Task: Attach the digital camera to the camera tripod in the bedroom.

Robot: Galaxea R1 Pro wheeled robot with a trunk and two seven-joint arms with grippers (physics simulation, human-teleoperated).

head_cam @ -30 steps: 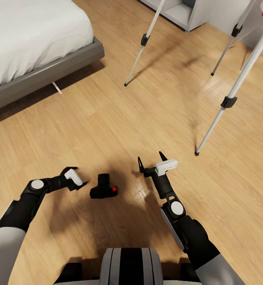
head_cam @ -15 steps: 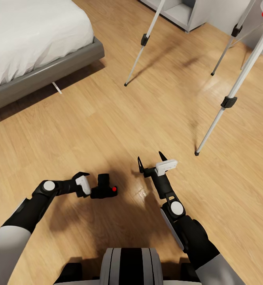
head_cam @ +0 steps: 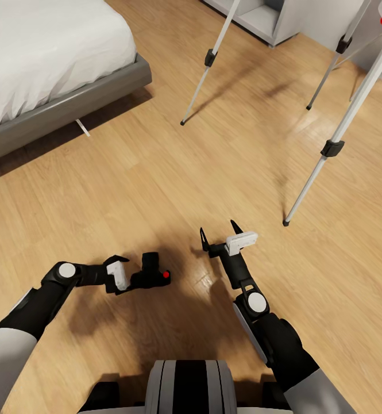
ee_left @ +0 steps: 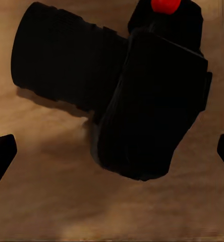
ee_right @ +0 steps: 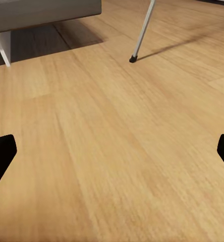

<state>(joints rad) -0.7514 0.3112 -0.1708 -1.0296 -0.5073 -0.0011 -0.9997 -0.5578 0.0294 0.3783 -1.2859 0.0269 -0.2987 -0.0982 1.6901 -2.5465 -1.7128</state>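
The robot's trunk (head_cam: 189,386) is seen at the near edge of the head view, w/ both arms reaching out low over the wood floor (head_cam: 156,172). The camera (head_cam: 150,275) lies on the floor just ahead of the trunk, red button (head_cam: 166,275) toward the right arm, lens pointing away from the robot.

The left gripper (head_cam: 126,280) has been brought in vs. 1.0 s ago: then it sat apart from the camera's left side, at 0.5 s ago it was at the body, and now it is slightly lower and drawn back a little from the camera's left end. Its jaws are spread; in the left wrist view one fingertip (ee_left: 1,156) is seen at each side, w/ the camera (ee_left: 137,96) between and ahead of them. Contact cannot be confirmed, prob. not yet gripped. The camera itself appears unmoved.

The right gripper (head_cam: 219,231) is unchanged, approx. same pose, jaws spread and nothing between them, just right of the camera.

Farther off, the tripod (head_cam: 334,144) stands w/ three legs on the floor, one foot (ee_right: 133,59) seen in the right wrist view. The bed (head_cam: 47,63) is at far left, a white cabinet (head_cam: 265,20) beyond the tripod.
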